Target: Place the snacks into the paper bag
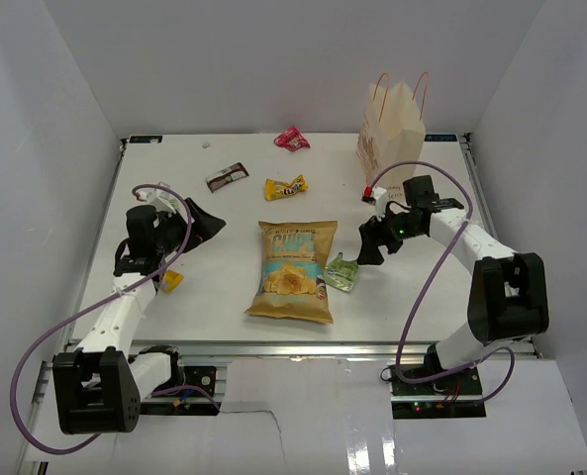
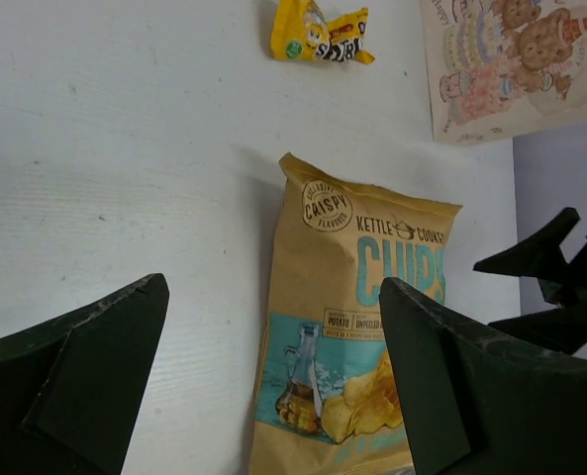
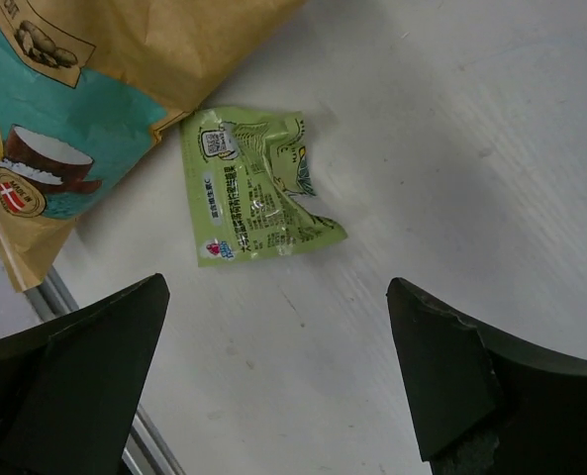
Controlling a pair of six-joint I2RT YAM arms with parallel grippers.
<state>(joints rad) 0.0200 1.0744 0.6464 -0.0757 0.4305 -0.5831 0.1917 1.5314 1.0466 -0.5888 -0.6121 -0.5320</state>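
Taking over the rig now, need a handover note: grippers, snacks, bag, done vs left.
Left gripper: open, empty, facing the chips bag.
Right gripper: open, empty, pointed at the green packet.
Paper bag: upright, far right.
On the table: chips bag centre, green packet beside it, yellow-orange packet and dark brown packet behind, pink-red packet at the far edge, yellow packet by the left arm.
Done: nothing seen bagged.
Left: all six snacks.

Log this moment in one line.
left gripper open, facing chips bag | right gripper open, by green packet | paper bag upright
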